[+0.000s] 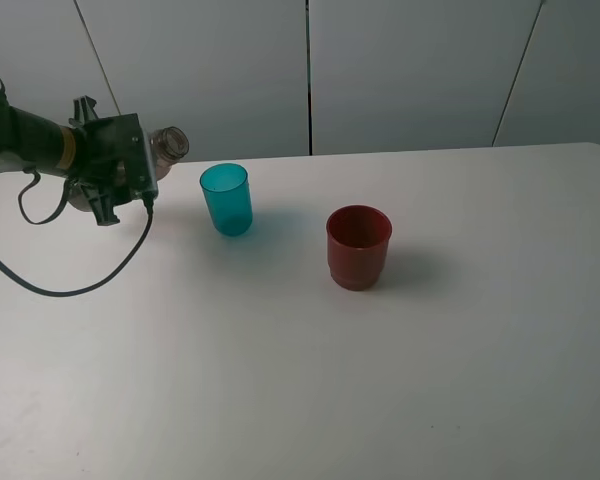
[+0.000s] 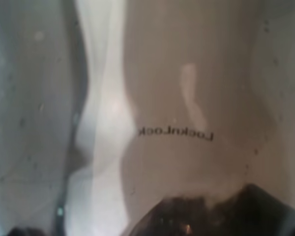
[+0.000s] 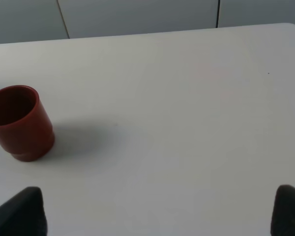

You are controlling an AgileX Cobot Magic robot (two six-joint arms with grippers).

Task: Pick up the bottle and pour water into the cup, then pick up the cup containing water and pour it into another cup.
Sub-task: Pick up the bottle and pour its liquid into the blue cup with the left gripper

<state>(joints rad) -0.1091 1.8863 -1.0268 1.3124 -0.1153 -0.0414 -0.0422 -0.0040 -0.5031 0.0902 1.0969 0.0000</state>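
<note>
A broad white table fills most of the exterior high view. Its far edge runs across the upper third and rounds off at the upper right. The lower half and the right side are one wide bare stretch of tabletop. Behind the edge stand pale grey wall panels split by dark seams.

From the left edge of the frame the black left arm reaches in, partly cut off. Its left gripper is pinched on the tall, see-through smoky grey-brown plastic bottle, held off the table and tipped nearly level. The capless neck points right, just above and left of the small translucent teal-blue plastic tumbler without touching it. Most of the bottle's body is hidden behind the gripper. In the left wrist view its blurred wall fills the frame.

The opaque dark red plastic cup stands upright right of the tumbler, apart from it, near mid-table. A thin black cable droops onto the table at left.

The right gripper shows only two dark tips, spread wide, with the red cup at the left of that view.
</note>
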